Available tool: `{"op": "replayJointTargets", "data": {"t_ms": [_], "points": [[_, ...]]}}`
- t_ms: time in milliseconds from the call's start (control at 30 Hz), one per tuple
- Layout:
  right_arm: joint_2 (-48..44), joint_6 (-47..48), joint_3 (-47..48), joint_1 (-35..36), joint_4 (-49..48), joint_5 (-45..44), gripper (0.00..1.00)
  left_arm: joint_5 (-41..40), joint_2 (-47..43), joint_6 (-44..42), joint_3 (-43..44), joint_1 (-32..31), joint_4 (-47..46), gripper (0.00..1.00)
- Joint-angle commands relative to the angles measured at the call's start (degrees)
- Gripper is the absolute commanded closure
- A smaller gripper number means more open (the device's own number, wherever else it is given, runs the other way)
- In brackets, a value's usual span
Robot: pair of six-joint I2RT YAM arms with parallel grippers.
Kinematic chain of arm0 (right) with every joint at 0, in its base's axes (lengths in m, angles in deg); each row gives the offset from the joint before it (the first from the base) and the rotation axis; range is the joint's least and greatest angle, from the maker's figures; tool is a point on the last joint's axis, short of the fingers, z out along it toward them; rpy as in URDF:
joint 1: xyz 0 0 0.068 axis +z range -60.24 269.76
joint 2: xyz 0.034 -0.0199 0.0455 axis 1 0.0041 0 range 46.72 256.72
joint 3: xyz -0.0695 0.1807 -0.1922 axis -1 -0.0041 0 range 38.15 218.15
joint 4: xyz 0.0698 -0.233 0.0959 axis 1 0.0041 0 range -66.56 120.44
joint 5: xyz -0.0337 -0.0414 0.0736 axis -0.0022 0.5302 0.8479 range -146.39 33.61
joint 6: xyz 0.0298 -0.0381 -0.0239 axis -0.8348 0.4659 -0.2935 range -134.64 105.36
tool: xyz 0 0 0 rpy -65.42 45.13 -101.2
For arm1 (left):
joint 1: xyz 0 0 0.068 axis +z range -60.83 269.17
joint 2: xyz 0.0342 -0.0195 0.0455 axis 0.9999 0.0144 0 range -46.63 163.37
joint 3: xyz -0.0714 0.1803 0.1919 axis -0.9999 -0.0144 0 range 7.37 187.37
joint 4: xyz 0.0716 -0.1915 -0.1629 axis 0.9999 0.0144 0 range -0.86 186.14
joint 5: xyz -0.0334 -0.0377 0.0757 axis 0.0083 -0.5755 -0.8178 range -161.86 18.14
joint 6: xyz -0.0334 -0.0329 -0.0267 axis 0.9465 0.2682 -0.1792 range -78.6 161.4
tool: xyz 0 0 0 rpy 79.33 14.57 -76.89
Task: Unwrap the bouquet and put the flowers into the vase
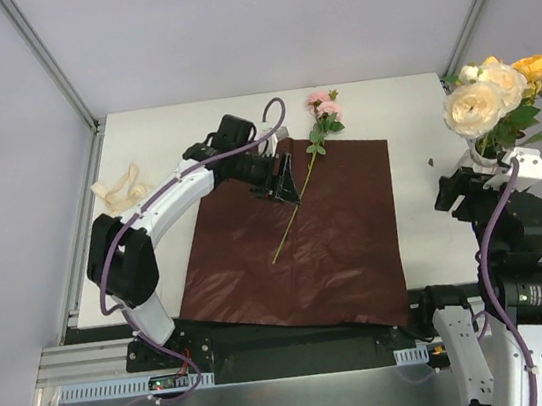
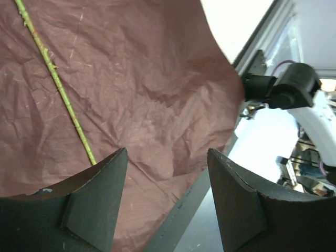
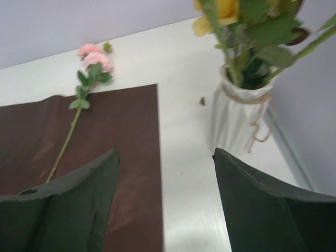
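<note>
The bouquet is undone: its maroon paper (image 1: 306, 238) lies flat on the table. One pink flower (image 1: 322, 107) rests on it, its thin green stem (image 2: 58, 89) running down across the sheet. My left gripper (image 1: 284, 186) hangs open just left of that stem, with nothing between its fingers (image 2: 105, 178). At the far right the white ribbed vase (image 3: 239, 118) holds cream, yellow and pink flowers (image 1: 498, 90). My right gripper (image 3: 165, 155) stands open just in front of the vase, holding nothing.
A loose cream ribbon (image 1: 123, 188) lies at the table's left edge. The paper's front edge (image 2: 173, 210) reaches the table's near rail. The vase (image 1: 490, 147) stands close to the right edge, by the slanted frame post (image 1: 485, 1).
</note>
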Motion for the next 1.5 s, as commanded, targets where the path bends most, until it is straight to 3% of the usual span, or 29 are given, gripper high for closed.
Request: {"op": "replayJointTargets", "data": {"t_ms": [0, 167, 300, 500, 733, 867, 1033, 1167, 1333, 1467], "points": [[1.1, -8.6, 0.0, -0.3, 3.9, 10.9, 0.25, -10.8, 3.5, -5.6, 3.0, -3.7, 6.2, 0.39], [-0.1, -9.2, -0.8, -0.3, 7.7, 10.8, 0.24, -25.1, 9.6, -8.8, 7.6, -8.2, 11.8, 0.45], [-2.3, -12.5, -2.1, -0.2, 10.5, 12.5, 0.24, -31.4, 12.8, -9.0, 9.2, -9.9, 13.2, 0.48], [-6.0, -22.1, -7.8, -0.2, 12.0, 18.3, 0.24, -34.2, 17.6, -9.2, 11.5, -10.7, 14.6, 0.49], [-9.4, -26.4, -14.7, -0.3, 10.3, 21.7, 0.24, -38.3, 21.5, -9.7, 13.1, -12.0, 15.7, 0.58], [-6.7, -27.4, -16.3, -0.3, 8.2, 24.9, 0.24, -38.4, 22.6, -9.7, 13.5, -12.1, 15.9, 0.66], [-0.4, -27.5, -17.4, -0.1, 7.0, 27.8, 0.24, -37.9, 24.0, -9.8, 14.6, -12.0, 16.3, 0.67], [1.6, -28.4, -18.1, 1.7, 5.0, 26.7, 0.24, -37.8, 25.2, -9.7, 15.4, -12.2, 16.8, 0.69], [3.5, -31.4, -19.3, 5.8, 1.6, 21.8, 0.24, -39.6, 27.1, -9.5, 16.4, -12.5, 17.4, 0.8], [8.0, -34.7, -20.0, 14.4, -2.7, 16.7, 0.24, -40.8, 27.6, -9.2, 16.8, -12.6, 18.0, 0.87]]}}
